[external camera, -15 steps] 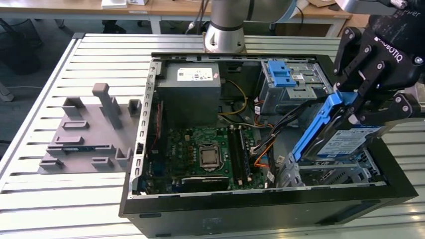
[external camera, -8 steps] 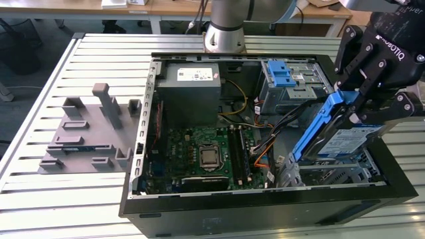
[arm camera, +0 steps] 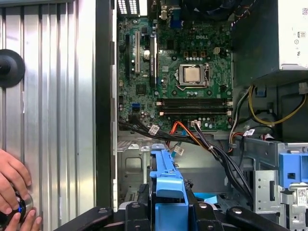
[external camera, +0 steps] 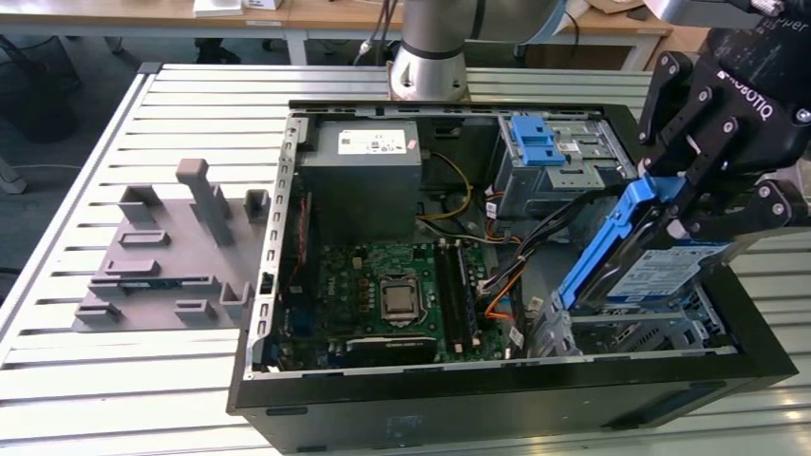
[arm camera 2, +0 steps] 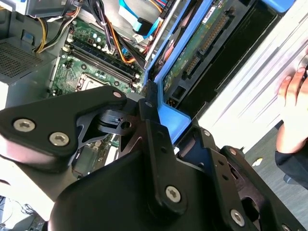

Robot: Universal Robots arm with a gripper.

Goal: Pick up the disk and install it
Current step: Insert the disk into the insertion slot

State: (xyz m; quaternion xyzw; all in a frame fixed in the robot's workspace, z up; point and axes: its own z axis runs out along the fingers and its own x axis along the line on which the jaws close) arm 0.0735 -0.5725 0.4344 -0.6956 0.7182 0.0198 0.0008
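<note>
Slatted metal desk (external camera: pixel 190 95) carrying an open computer case (external camera: pixel 507 399). Gripper (external camera: pixel 687 204) clamped on the disk (external camera: pixel 666 271) by its blue frame (external camera: pixel 609 237), tilted edge-down over the bay (external camera: pixel 659 332) just beneath, likely to slide in.

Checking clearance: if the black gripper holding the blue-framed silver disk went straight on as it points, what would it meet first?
Likely the grey metal drive cage under the disk; depth is unclear.

Disk (external camera: pixel 662 273) top hidden behind hand (external camera: pixel 671 202); hand cut off at exterior view's right.
</note>
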